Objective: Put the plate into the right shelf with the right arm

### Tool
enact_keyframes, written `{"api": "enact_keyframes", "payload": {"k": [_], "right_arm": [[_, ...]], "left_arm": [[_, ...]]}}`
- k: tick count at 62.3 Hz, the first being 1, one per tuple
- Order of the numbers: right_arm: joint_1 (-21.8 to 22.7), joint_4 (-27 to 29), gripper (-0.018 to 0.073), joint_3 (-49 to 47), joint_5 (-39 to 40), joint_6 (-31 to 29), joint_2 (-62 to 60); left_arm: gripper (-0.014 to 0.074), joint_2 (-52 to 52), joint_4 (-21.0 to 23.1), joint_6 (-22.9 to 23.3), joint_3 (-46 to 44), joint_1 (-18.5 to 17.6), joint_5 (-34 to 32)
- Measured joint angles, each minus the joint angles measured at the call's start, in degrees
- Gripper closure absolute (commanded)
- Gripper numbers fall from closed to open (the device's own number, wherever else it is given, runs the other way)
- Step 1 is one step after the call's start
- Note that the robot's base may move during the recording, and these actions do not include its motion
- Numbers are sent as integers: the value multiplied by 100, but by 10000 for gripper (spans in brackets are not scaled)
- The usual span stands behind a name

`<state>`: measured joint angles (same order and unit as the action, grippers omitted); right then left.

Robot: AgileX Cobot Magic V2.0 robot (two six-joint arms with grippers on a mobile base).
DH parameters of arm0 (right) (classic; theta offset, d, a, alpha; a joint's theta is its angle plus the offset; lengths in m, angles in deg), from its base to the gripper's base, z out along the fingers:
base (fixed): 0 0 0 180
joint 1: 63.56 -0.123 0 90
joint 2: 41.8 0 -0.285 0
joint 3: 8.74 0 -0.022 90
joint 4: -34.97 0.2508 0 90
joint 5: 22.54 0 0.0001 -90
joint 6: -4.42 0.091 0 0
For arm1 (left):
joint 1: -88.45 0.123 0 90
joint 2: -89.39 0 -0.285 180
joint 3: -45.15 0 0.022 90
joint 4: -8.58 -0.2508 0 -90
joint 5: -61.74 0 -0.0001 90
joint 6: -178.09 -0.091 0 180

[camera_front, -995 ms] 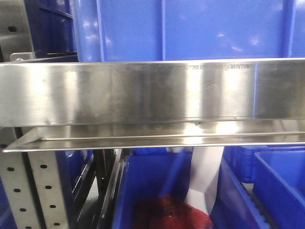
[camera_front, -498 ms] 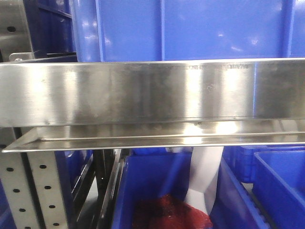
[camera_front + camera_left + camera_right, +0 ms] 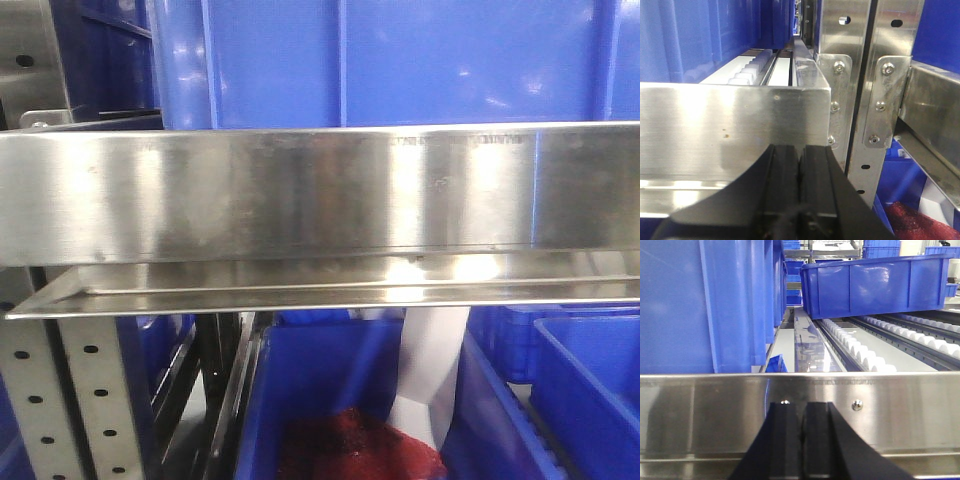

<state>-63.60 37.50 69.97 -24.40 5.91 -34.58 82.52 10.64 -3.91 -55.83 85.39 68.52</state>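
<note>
Facing the rack: the right shelf (image 3: 320,195) is seen as a shiny steel front rail spanning the middle of the front view.
Blue bin above: a large blue bin (image 3: 400,60) is set on the shelf board, filling the upper part of that frame.
Lower bins: a blue bin holding something dark red (image 3: 350,450) is seen at lower centre, beside a white sheet (image 3: 430,370).
Upright: a perforated steel upright (image 3: 60,400) is seen at lower left.
Left gripper (image 3: 799,165): its black fingers are pressed together with nothing between them, low in the left wrist frame, just before the steel rail.
Right gripper (image 3: 802,440): its fingers are likewise clenched and empty, at lower centre, before the rail; white rollers (image 3: 860,347) and another tilted blue bin (image 3: 875,285) are seen beyond.
Plate: not seen in any view.
</note>
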Motion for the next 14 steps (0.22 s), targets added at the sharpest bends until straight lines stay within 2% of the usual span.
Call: {"api": "enact_keyframes", "payload": {"k": [14], "right_arm": [[0,0,504,0,0,0,0]], "left_arm": [[643,0,0,0,0,0,0]]}}
